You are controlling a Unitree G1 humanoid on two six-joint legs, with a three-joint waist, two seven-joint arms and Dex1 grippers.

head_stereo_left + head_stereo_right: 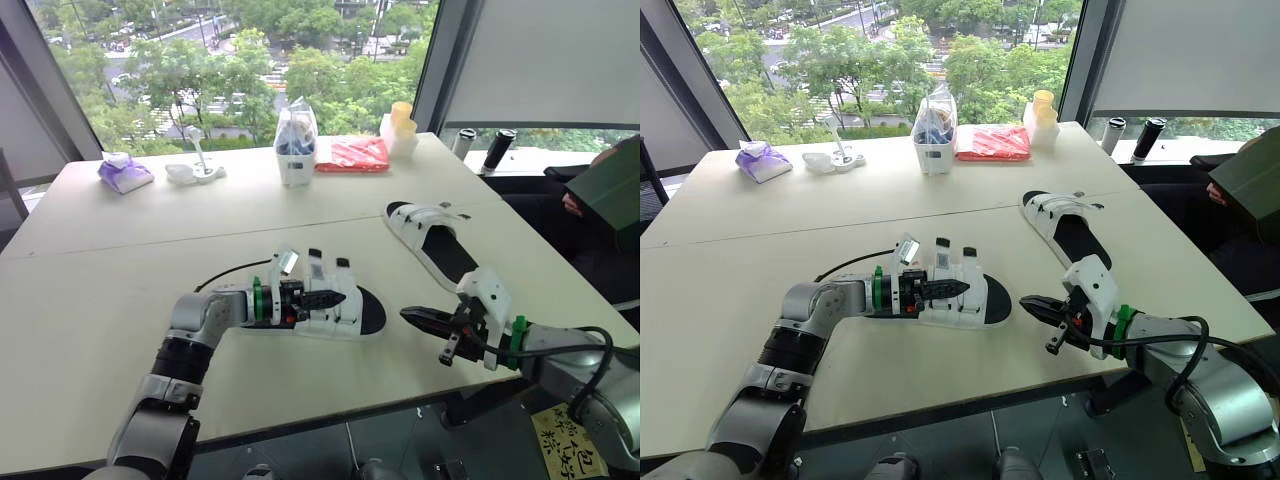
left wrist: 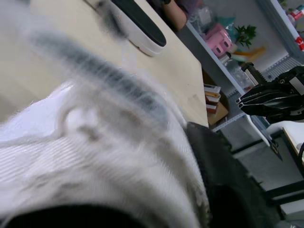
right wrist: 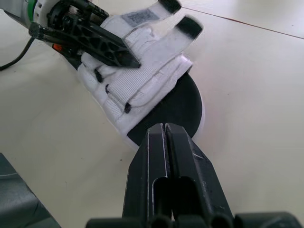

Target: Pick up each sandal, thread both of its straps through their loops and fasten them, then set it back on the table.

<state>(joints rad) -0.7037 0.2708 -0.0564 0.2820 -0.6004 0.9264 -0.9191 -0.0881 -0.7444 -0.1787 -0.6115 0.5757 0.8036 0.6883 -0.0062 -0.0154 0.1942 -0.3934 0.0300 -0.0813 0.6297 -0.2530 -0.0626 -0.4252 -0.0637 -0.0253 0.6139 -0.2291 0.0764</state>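
Note:
The near white sandal with a black footbed lies on the table in front of me, its straps loose and standing up. My left gripper is closing, and its tips rest on the sandal's white straps. In the left wrist view the blurred white strap fabric sits close up. To the right of the sandal's toe, my right gripper hovers shut just above the table and holds nothing; its fingers point at the black footbed. A second white sandal lies further back on the right.
Along the far edge stand a clear container, a red packet, stacked cups, a purple pouch and two dark bottles. A black cable runs behind my left arm. A person with a green box sits at the right.

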